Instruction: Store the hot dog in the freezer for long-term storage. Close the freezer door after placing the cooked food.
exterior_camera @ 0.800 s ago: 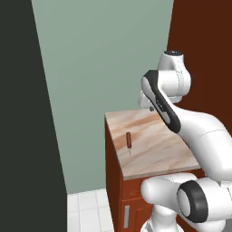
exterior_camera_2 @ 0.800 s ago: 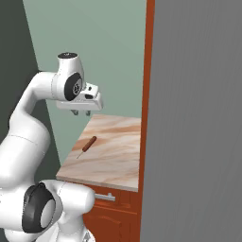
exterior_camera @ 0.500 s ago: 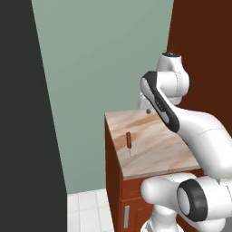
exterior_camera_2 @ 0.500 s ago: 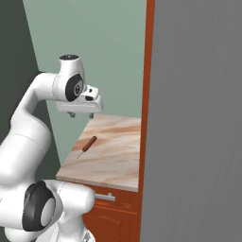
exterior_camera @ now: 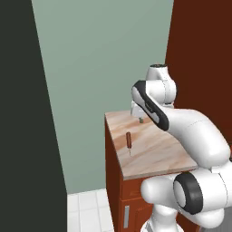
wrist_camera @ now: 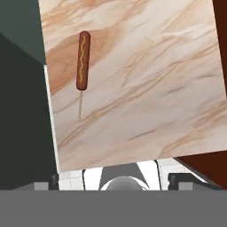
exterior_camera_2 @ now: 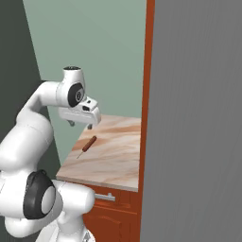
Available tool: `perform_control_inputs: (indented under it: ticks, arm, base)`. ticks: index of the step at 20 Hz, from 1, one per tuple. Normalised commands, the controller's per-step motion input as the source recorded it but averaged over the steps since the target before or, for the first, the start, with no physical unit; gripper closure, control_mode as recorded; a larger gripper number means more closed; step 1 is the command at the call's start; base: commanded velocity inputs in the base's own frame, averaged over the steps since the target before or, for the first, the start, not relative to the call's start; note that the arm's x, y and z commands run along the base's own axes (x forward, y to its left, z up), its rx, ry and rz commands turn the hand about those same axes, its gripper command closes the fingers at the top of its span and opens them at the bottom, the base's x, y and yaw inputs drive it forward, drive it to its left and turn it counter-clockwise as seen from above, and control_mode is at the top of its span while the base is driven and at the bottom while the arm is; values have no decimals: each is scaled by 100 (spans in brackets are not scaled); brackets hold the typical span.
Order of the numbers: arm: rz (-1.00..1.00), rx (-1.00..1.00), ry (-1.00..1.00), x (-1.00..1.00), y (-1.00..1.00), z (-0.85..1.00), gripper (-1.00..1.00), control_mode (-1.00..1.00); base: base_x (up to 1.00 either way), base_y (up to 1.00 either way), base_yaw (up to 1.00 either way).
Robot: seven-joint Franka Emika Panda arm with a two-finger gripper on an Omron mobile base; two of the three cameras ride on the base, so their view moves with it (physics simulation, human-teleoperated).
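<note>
Item: hot dog (wrist_camera: 83, 60), lying flat near the left edge of the marbled counter (exterior_camera_2: 118, 156), apart from the gripper (exterior_camera_2: 80, 124), which hangs above with jaws spread wide and nothing between them. Hand view alone shows its yellow mustard line. Right base view adds a grey freezer door (exterior_camera_2: 194, 123), cut off at the frame edge.

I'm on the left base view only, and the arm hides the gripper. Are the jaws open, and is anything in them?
Observer: The gripper is open and empty, above the counter.
Operator: Is the hot dog near it?
Observer: The hot dog lies flat on the counter, apart from the gripper, off to one side of it.
Operator: Any marking on it?
Observer: The hand view shows a thin yellow squiggle along its top, and its pale stick points toward the counter's front edge.
</note>
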Motion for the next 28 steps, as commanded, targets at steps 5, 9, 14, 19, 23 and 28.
perform_control_inputs:
  ticks: [5,9,14,19,23,28]
  arm:
    - [-29,0,0,12,16,-59,-100,-100]
    - [-26,1,-1,14,17,-48,-100,-100]
    - [-20,1,0,36,19,-33,-100,-100]
    - [-3,0,0,44,13,-26,-100,-100]
    - [0,0,0,39,17,-33,-100,-100]
    - [0,0,0,31,9,-54,-100,-100]
  base:
    - [0,0,0]
    - [0,0,0]
    - [0,0,0]
    - [0,0,0]
    - [0,0,0]
    - [0,0,0]
